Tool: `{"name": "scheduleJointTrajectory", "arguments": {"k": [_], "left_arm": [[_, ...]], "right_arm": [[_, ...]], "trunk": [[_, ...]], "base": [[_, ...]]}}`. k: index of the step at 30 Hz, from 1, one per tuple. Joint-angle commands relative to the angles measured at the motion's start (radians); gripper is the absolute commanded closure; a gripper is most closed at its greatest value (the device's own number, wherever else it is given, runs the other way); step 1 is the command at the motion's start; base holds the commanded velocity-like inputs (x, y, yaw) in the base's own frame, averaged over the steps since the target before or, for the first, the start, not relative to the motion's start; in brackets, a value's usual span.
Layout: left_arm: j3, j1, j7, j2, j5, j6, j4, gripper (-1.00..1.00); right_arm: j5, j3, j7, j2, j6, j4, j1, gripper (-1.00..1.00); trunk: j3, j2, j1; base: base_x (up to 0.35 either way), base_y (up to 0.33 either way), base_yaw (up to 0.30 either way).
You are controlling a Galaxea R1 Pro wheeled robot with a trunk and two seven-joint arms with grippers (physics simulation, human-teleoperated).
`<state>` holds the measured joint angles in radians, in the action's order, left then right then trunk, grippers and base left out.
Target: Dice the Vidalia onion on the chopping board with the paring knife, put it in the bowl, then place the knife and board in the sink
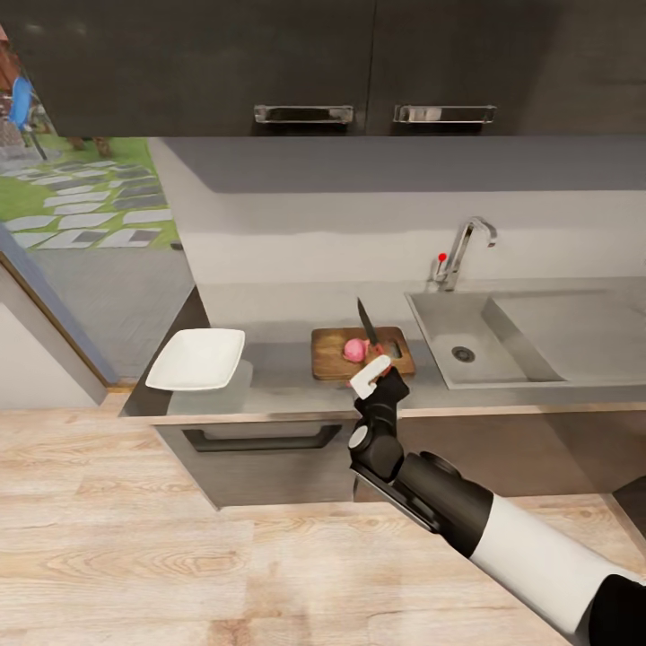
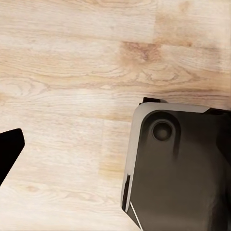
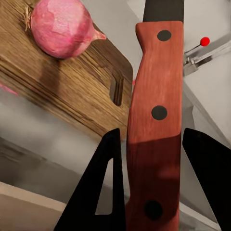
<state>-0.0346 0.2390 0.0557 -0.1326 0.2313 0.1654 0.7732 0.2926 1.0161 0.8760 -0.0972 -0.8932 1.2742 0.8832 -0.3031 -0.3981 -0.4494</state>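
Right tool (image 3: 154, 183) clamps the reddish-brown wooden knife handle (image 3: 156, 110), dark blade (image 1: 366, 321) poised above the pink round onion (image 1: 355, 350) on the brown wooden board (image 1: 330, 357) atop the grey desk (image 1: 278, 377). The loose onion could roll under an off-centre cut.

Grainy brown wooden chopping board (image 1: 362, 353) on a smooth matt grey tabletop (image 1: 278, 372); beside the board, a brushed steel sink (image 1: 467, 341) and a glossy, perhaps ceramic, white bowl (image 1: 196, 359).
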Motion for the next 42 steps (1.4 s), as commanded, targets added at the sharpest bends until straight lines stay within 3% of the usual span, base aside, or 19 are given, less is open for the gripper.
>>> {"name": "scheduleJointTrajectory", "arguments": {"k": [1,20,31,35,42], "left_arm": [[-0.004,0.000,0.006,-0.001,0.005,0.002,0.002,-1.00],[-0.004,0.000,0.006,-0.001,0.005,0.002,0.002,-1.00],[-0.004,0.000,0.006,-0.001,0.005,0.002,0.000,-1.00],[-0.004,0.000,0.006,-0.001,0.005,0.002,-0.001,-1.00],[-0.004,0.000,0.006,-0.001,0.005,0.002,0.000,-1.00]], "right_arm": [[0.009,0.006,0.011,0.000,-0.004,0.001,0.002,1.00],[0.014,0.028,0.011,0.001,-0.004,-0.017,0.002,1.00],[0.034,0.028,0.011,0.006,-0.003,-0.019,0.002,1.00],[0.059,0.028,0.011,0.014,-0.003,-0.019,0.002,1.00],[0.066,0.027,0.011,0.017,-0.003,-0.020,0.002,1.00]], "trunk": [[-0.002,-0.002,-0.001],[-0.002,-0.002,-0.001],[-0.002,-0.002,-0.001],[-0.007,-0.002,-0.001],[-0.018,-0.002,-0.001]], "base": [[0.000,-0.003,0.000],[0.000,0.000,0.000],[0.000,0.000,0.000],[0.000,0.000,0.000],[0.025,0.000,0.000]]}}
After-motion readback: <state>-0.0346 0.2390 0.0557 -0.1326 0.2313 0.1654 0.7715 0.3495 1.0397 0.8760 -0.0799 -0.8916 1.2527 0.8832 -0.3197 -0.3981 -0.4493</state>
